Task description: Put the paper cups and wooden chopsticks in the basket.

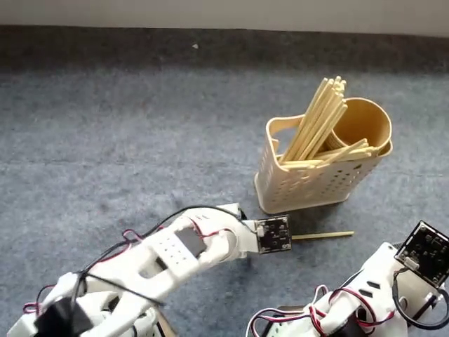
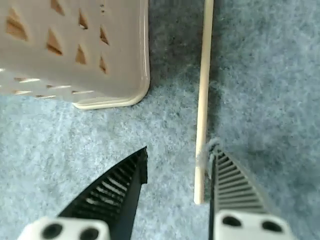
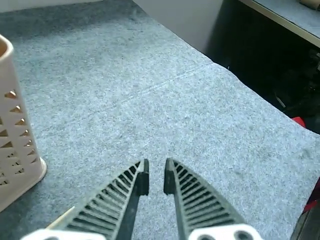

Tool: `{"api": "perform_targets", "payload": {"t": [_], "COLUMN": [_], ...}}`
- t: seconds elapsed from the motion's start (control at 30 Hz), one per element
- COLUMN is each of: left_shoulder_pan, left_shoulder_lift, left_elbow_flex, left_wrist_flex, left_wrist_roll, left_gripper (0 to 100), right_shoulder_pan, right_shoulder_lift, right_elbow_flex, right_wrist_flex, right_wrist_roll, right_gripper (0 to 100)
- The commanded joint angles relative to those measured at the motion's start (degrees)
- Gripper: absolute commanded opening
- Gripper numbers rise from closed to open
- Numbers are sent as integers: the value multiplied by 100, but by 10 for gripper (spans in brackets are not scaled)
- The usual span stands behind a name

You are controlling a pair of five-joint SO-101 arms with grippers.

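A cream basket (image 1: 316,175) stands on the grey mat and holds a paper cup (image 1: 361,123) and several wooden chopsticks (image 1: 316,123). One loose chopstick (image 1: 324,236) lies flat on the mat just in front of the basket. My left gripper (image 2: 180,152) is open low over the mat and straddles the near end of that chopstick (image 2: 202,100), which runs close along one finger (image 2: 232,182). The basket's corner (image 2: 100,65) is just beyond the other finger. My right gripper (image 3: 156,165) hovers over bare mat with its fingers drawn nearly together, holding nothing.
The left arm (image 1: 175,253) stretches from the front left toward the basket. The right arm (image 1: 393,281) sits at the front right corner. A basket wall (image 3: 15,145) is off to one side of the right gripper. Open mat lies behind and to the left of the basket.
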Motion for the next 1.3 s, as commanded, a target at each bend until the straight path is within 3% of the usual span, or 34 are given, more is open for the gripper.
{"api": "perform_targets", "payload": {"t": [0.0, 0.2, 0.27, 0.43, 0.63, 0.73, 1.0, 1.27], "left_shoulder_pan": [-48, 31, 22, 40, -31, -479, -2149, -4655], "left_shoulder_lift": [1358, 2413, 2440, 2484, 2431, 2211, 514, -549], "left_elbow_flex": [-1033, -1842, -2018, -2158, -2202, -2193, -2158, -2158], "left_wrist_flex": [-79, -26, 316, 888, 1785, 2277, 4220, 5371], "left_wrist_roll": [-62, -70, -62, -62, -70, -88, -1187, -2602], "left_gripper": [219, 217, 205, 2, 5, 5, 5, 5], "right_shoulder_pan": [40, 48, 31, 31, 31, 31, 22, 22], "right_shoulder_lift": [-40, -40, -40, -40, -40, -40, -40, -40], "right_elbow_flex": [-13, -13, -13, -22, -31, -40, -31, -22], "right_wrist_flex": [31, 40, 40, 40, 22, 4, -4, -4], "right_wrist_roll": [62, 70, 70, 70, 70, 70, 70, 70], "right_gripper": [68, 68, 68, 68, 68, 68, 68, 68]}}
